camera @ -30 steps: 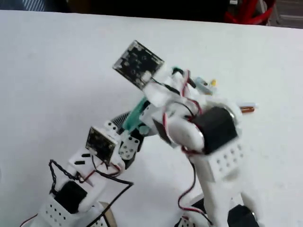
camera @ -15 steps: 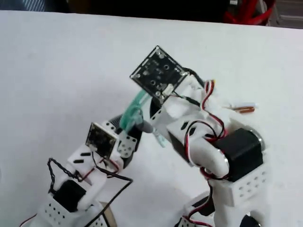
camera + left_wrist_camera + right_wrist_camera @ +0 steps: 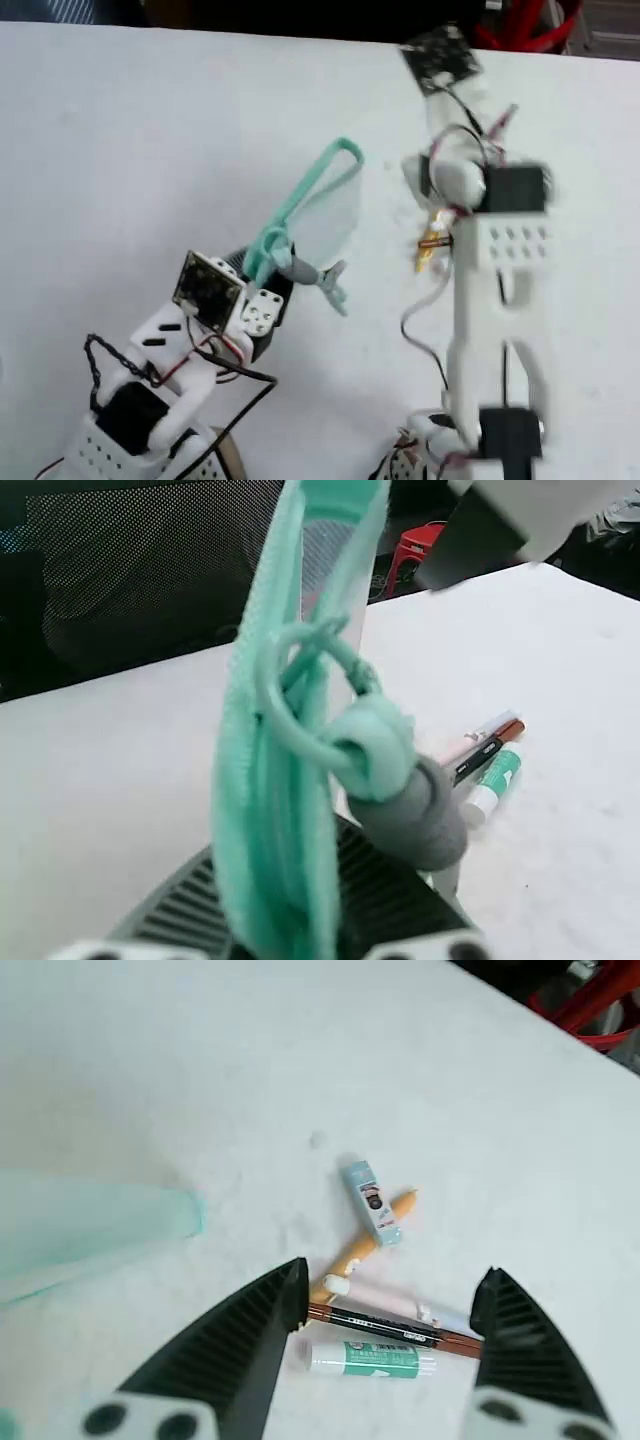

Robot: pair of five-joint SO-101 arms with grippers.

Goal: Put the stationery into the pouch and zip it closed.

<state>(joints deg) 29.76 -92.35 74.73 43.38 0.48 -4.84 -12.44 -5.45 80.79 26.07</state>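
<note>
A mint-green pouch (image 3: 315,205) with a clear side stands on edge, tilted up off the table. My left gripper (image 3: 268,290) is shut on its lower zip end. Up close, the zip edge (image 3: 275,780) with its ring pull and grey tab (image 3: 405,800) rises from between the jaws. My right gripper (image 3: 392,1278) is open and hangs over the stationery: a light blue eraser (image 3: 370,1200), an orange pen (image 3: 365,1242), a black and brown pen (image 3: 390,1326) and a green-white glue stick (image 3: 375,1358). Nothing is between its fingers. The pouch's end (image 3: 90,1225) lies off to one side.
The right arm (image 3: 490,240) covers most of the stationery from above; an orange pen tip (image 3: 430,245) pokes out beside it. The stationery (image 3: 490,765) lies on the white table (image 3: 130,130) beyond the pouch. Cables (image 3: 250,378) trail near the left arm's base.
The right arm has swung away from above the pouch to the right and far side, over the stationery. The pouch now stands uncovered. The left arm has barely moved.
</note>
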